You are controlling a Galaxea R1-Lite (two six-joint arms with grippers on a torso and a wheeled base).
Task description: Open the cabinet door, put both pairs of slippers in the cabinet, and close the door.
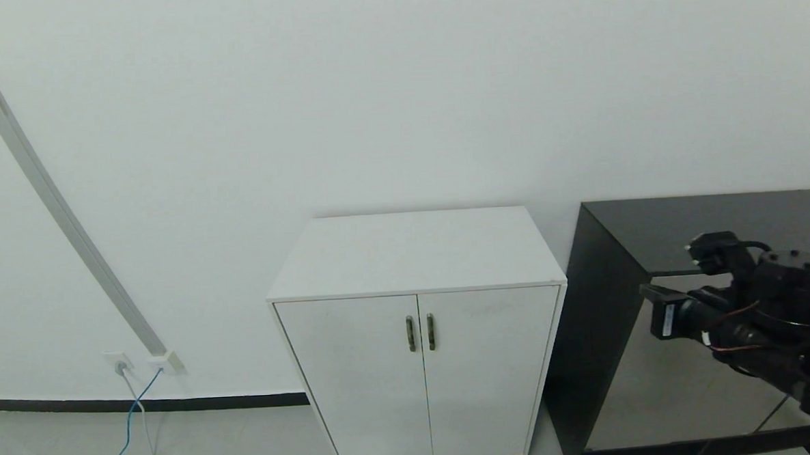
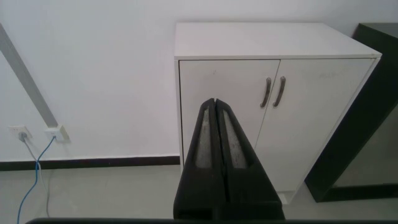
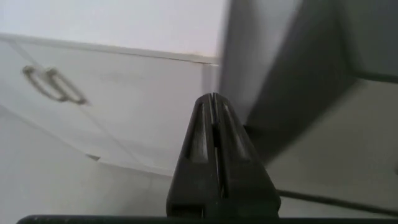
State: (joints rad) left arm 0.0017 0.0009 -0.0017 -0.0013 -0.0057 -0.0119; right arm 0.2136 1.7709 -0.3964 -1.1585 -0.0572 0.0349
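Left gripper [image 2: 215,102] is pinched tight, nothing in it; right gripper [image 3: 213,96] is the same, closed and empty. One white cabinet [image 1: 416,254] sits at twelve o'clock, two doors [image 1: 357,380] shut, two handles [image 1: 410,333] side by side. One black cabinet [image 1: 719,220] stands just beside it at three o'clock.

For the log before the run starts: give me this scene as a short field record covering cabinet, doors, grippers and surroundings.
cabinet: white, against the wall
doors: both shut
handles: two, side by side at the middle seam
left gripper: shut, empty, facing the cabinet front
right gripper: shut, empty, pointing toward the cabinet's right edge
black cabinet: on the white cabinet's right
wall sockets: low on the wall, left of the cabinet
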